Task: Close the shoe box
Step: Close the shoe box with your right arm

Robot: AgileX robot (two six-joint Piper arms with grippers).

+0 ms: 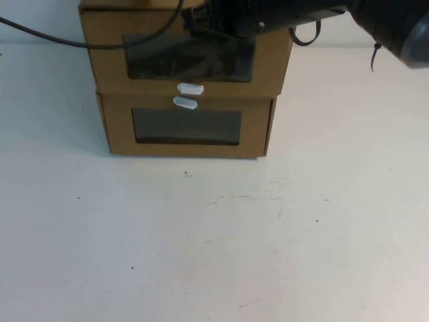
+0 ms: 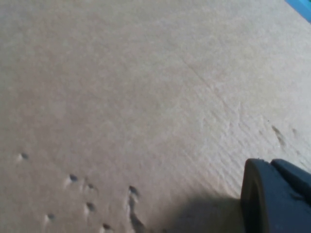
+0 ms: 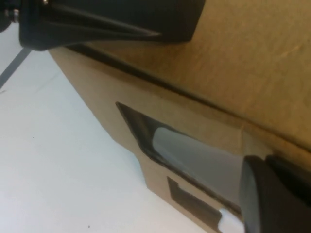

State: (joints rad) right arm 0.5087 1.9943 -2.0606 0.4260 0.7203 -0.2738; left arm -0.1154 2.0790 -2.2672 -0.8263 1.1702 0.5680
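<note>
Both pincers over corrugated shoe box

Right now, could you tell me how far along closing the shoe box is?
Mostly done, it seems: the shoe box drawer front sits about flush with its shell. In hand: the right claw is closed at its upper front edge; the left claw hovers close to cardboard. Remaining: confirm seating, withdraw.
</note>
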